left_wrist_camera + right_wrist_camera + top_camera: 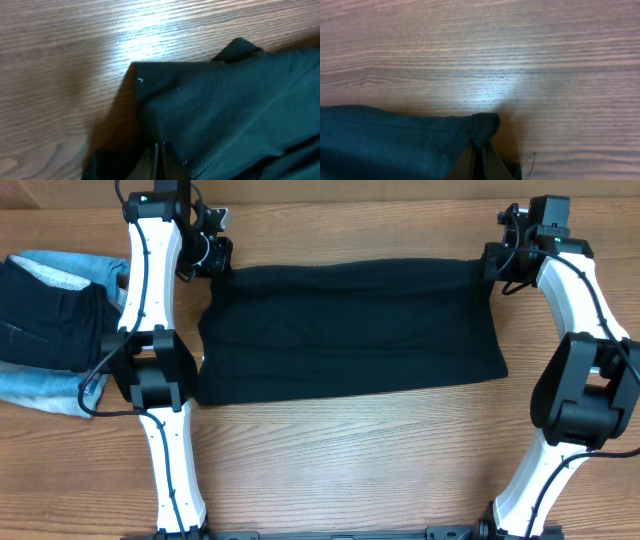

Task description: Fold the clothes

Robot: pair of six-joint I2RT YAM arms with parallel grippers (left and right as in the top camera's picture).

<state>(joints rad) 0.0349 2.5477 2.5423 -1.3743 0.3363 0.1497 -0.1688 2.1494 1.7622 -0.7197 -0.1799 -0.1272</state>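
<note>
1. Two white-and-black arms stand highest under the overhead camera: the left arm (pixel 150 310) rises along the shirt's left edge and the right arm (pixel 585 360) along its right edge, both reaching toward the far side.
2. Wood-grain worktop (pixel 350 460) fills every view. It is brown with long streaks, and a pale glare patch shows in both wrist views. None of the room shows beyond it.
3. Black shirt (pixel 350 330) is mid-worktop between the arms, its far edge held up off the table, as a wide band, broader than it is deep, with soft creases running across it.
4. Light-blue denim (pixel 40 395) sits at the left edge, well clear of the shirt, with a dark garment (pixel 45 315) on top of it.
5. Left end effector (pixel 212 258) is at the shirt's far-left corner, its jaws pressed together on the cloth, which bunches around them in its wrist view (pixel 156 160).
6. Right end effector (pixel 493 265) is at the far-right corner, its jaws pinched together on a hemmed tip of the shirt (pixel 480 150).
</note>
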